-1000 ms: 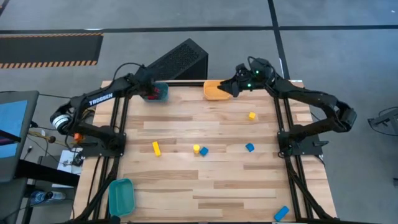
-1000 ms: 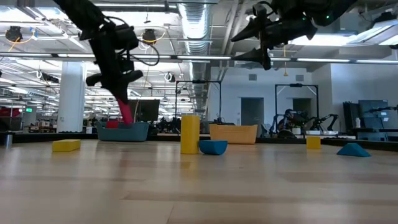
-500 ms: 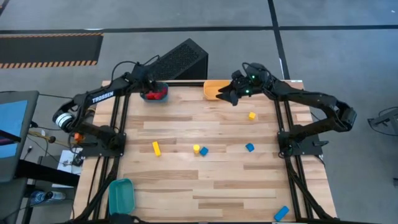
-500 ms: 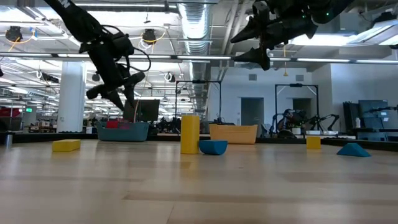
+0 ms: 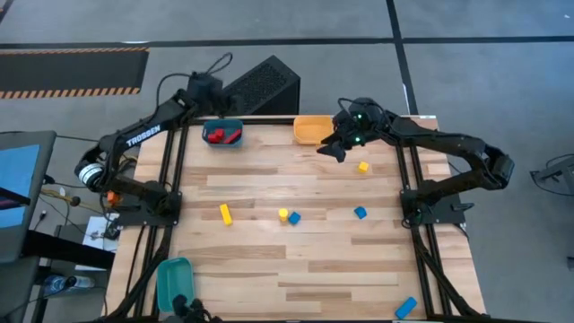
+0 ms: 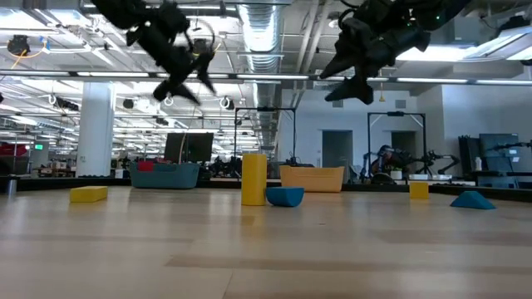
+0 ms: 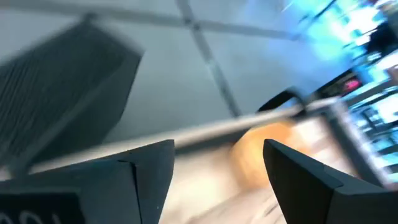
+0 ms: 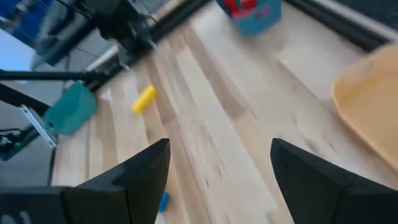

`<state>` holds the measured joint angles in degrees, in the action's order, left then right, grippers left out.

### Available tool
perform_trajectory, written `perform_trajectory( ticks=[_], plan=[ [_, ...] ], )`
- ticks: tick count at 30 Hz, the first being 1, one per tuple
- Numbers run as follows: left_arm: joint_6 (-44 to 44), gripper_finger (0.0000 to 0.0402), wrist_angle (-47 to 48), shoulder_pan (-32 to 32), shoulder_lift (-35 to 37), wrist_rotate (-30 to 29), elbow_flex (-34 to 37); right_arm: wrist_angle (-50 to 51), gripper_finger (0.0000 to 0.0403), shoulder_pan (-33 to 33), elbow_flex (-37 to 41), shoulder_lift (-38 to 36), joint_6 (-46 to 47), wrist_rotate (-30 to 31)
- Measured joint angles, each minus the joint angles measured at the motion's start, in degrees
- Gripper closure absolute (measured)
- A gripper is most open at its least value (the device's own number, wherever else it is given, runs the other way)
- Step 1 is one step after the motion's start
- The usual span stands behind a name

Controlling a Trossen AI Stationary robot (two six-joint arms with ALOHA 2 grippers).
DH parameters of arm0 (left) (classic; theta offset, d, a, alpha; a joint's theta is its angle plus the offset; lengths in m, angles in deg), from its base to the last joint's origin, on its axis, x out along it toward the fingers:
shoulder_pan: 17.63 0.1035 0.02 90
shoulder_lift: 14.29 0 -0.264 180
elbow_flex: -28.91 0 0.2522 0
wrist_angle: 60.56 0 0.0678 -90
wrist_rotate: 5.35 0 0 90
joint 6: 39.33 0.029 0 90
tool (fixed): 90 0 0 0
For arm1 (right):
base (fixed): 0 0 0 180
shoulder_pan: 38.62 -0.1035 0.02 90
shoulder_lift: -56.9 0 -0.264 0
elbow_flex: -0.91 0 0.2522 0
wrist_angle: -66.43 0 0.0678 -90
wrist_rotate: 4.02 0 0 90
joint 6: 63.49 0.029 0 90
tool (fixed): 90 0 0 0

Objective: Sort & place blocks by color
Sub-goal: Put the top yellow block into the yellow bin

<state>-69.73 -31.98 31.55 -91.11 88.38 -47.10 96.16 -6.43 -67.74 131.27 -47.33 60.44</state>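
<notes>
Three red blocks [image 5: 224, 135] lie in the dark-blue bin [image 5: 235, 126] at the table's far edge. Loose on the wood are a yellow block [image 5: 362, 167], a yellow bar [image 5: 225, 213], a yellow block [image 5: 283, 214] beside a blue one [image 5: 294, 217], and another blue block [image 5: 360, 213]. My left gripper [image 5: 203, 91] hangs open and empty, high beyond the far edge behind the dark-blue bin. My right gripper [image 5: 330, 149] is open and empty in the air, just nearer than the orange-yellow bin [image 5: 311, 129].
A teal bin [image 5: 175, 283] stands at the near left corner. One blue block [image 5: 405, 307] lies at the near right edge. A black slatted box [image 5: 260, 86] sits behind the far edge, close to my left gripper. The middle of the table has free wood.
My left gripper has opened over the dark-blue bin and let go of a red block, which now lies in the bin. It has then risen and drawn back beyond the far edge. My right gripper has moved from over the orange-yellow bin toward the near edge, still open.
</notes>
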Motion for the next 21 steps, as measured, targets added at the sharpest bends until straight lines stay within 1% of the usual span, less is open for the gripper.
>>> perform_trajectory(
  ticks=[2,5,8,10,11,14,16,19,21],
  plan=[
    [1.7,0.0173,-2.6,-1.6,0.0,-0.1,-2.7,4.5,0.0108,-0.1,0.0,0.0,-2.5,-0.5],
    [5.4,0.0174,-7.8,-4.4,0.0,0.1,-5.9,12.7,0.0108,-1.3,0.0,0.0,-10.7,-1.8],
    [9.0,0.0174,-10.4,-6.7,0.0,0.8,-8.8,16.9,0.0108,-3.5,0.0,0.0,-17.4,-0.1],
    [10.5,0.0174,-11.8,-8.1,0.0,0.9,-10.0,17.1,0.0108,-4.9,0.0,0.0,-19.2,3.7],
    [10.8,0.0174,-12.0,-8.6,0.0,0.9,-10.4,17.0,0.0108,-5.3,0.0,0.0,-19.2,7.3],
    [10.7,0.0174,-11.7,-9.9,0.4,0.9,-11.3,18.8,0.0108,-5.0,0.0,0.0,-16.3,20.9],
    [10.8,0.0174,-10.9,-10.7,1.3,1.0,-11.3,22.8,0.0108,-3.3,0.0,1.1,-14.9,26.4],
    [13.4,0.0174,-6.2,-11.0,3.2,0.6,-11.4,29.6,0.0108,1.5,0.5,3.6,-14.3,26.8],
    [14.7,0.0174,-2.4,-11.0,4.3,-0.3,-11.4,30.2,0.0108,4.2,1.6,6.2,-14.2,27.2]
  ],
)
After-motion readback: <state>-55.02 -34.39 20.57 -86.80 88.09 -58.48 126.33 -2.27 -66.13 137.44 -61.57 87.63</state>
